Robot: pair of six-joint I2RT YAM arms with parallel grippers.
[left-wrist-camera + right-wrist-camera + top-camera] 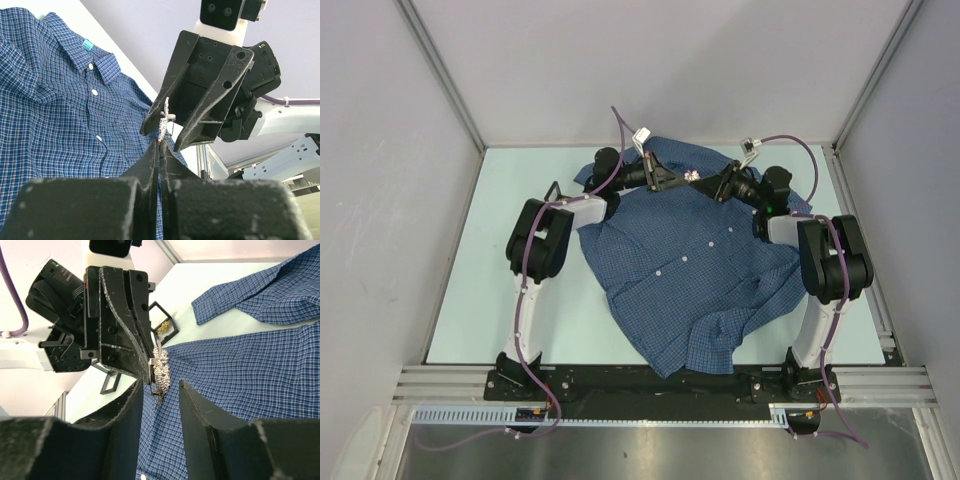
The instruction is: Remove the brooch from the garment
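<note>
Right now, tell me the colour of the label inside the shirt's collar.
Teal. The label shows best in the left wrist view.

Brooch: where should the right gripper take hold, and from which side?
Pinch the brooch across the narrow width of its long body, from opposite the left gripper, shut at one end. It sits lengthwise between the open jaws of the right gripper.

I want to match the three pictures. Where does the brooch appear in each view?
Top view: the brooch is upper middle, on the far part of the shirt.
Left wrist view: near the centre.
Right wrist view: just left of centre.
Shared landmark: the blue checked shirt beneath it.
</note>
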